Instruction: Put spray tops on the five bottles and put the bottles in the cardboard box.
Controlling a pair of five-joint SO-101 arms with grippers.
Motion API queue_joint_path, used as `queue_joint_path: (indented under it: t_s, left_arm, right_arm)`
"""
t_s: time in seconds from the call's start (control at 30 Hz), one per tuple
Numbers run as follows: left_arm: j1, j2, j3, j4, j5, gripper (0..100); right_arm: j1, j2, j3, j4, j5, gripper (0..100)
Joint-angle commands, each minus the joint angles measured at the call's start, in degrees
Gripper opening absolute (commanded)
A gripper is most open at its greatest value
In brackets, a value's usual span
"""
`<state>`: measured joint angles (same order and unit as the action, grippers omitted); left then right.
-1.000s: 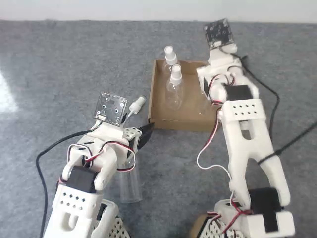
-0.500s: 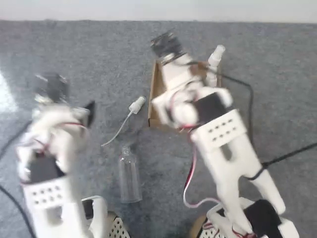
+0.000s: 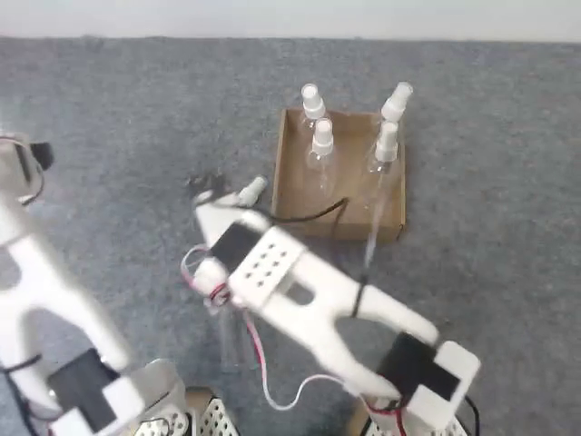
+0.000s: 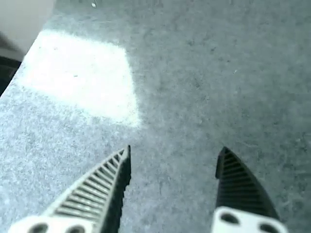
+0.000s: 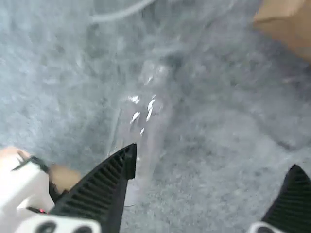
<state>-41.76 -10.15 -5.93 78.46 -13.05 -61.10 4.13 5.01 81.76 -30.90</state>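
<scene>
A clear bottle (image 5: 146, 121) without a top lies on the grey carpet, seen under the right arm (image 3: 272, 272) in the high view as bottle (image 3: 231, 336). My right gripper (image 5: 212, 159) hangs open just above it, one finger to each side. A loose spray top (image 3: 252, 191) with its thin tube lies beside the cardboard box (image 3: 286, 173). Several bottles with white spray tops stand at the box, such as one bottle (image 3: 322, 150) and another bottle (image 3: 386, 150). My left gripper (image 4: 172, 160) is open over bare carpet at the far left.
The left arm (image 3: 36, 263) stands along the left edge of the high view. A bright patch of light (image 4: 82, 73) lies on the carpet. A corner of the box (image 5: 286, 19) sits close beyond the lying bottle.
The right arm has swung from the box leftward to above the lying bottle. The left arm has swung away from the bottle and spray top to the far left.
</scene>
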Motion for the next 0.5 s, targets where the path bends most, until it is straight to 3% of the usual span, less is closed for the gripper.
queue_joint_path:
  t_s: [0.0, 0.17, 0.47]
  left_arm:
    - [-0.26, 1.05, -3.91, 0.00, -0.53, 26]
    - [-0.26, 1.32, -4.00, -0.09, -0.53, 26]
    - [-0.18, 1.32, -4.00, -0.09, -0.53, 26]
  right_arm:
    - [-5.85, 0.57, -3.60, -2.15, -1.23, 39.9]
    - [-11.03, 2.86, -3.43, -5.49, -8.09, 39.9]
    - [-10.15, 12.35, -3.69, -11.74, -14.24, 39.7]
